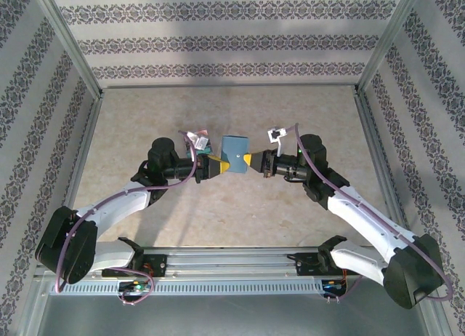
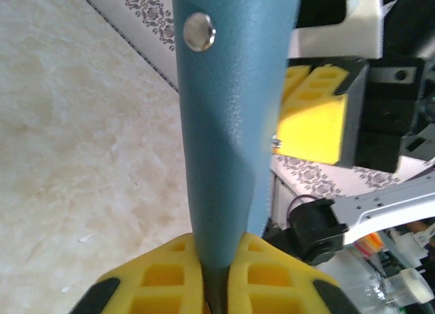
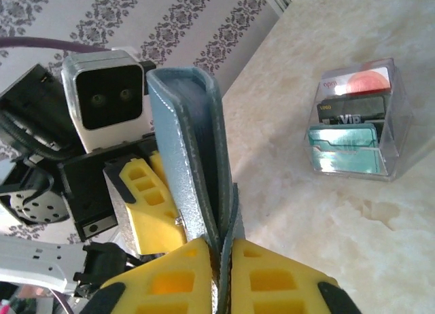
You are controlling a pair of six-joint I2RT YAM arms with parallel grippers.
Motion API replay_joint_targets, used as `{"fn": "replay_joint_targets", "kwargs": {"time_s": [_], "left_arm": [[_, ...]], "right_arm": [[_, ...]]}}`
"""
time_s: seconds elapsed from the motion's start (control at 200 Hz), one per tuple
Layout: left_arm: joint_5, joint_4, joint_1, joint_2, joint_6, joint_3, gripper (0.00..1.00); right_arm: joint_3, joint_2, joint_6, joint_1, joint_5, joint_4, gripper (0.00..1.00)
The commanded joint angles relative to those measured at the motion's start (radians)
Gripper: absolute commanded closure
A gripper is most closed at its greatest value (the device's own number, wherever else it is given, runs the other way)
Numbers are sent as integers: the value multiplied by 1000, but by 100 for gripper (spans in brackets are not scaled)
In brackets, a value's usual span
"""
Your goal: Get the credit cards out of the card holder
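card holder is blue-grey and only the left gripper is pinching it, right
Not only the left: the right wrist view shows the right gripper also shut on the blue-grey card holder, while the left gripper pinches its opposite edge.

The desk (image 1: 232,227) has a beige, marble-patterned surface. 1 clear plastic tiered box (image 3: 357,120) stands directly on that surface.

Blocked mid-table by wallet (image 1: 234,158) pinched between left gripper (image 1: 216,166) and right gripper (image 1: 249,160); bare tabletop (image 1: 232,118) far and near.
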State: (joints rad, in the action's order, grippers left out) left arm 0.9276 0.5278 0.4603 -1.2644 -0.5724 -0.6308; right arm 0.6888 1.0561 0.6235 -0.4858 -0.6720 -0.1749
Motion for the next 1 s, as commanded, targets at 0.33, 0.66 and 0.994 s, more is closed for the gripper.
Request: {"fn": "replay_joint_targets", "kwargs": {"time_s": [0.33, 0.66, 0.994], "left_arm": [[136, 340, -50, -5, -197, 36, 100], [149, 349, -50, -19, -216, 24, 100], [157, 377, -51, -40, -238, 19, 100]], "right_arm": [[-65, -10, 57, 76, -125, -218, 68], [-49, 38, 99, 78, -172, -291, 65], [-43, 86, 122, 44, -191, -347, 71]]}}
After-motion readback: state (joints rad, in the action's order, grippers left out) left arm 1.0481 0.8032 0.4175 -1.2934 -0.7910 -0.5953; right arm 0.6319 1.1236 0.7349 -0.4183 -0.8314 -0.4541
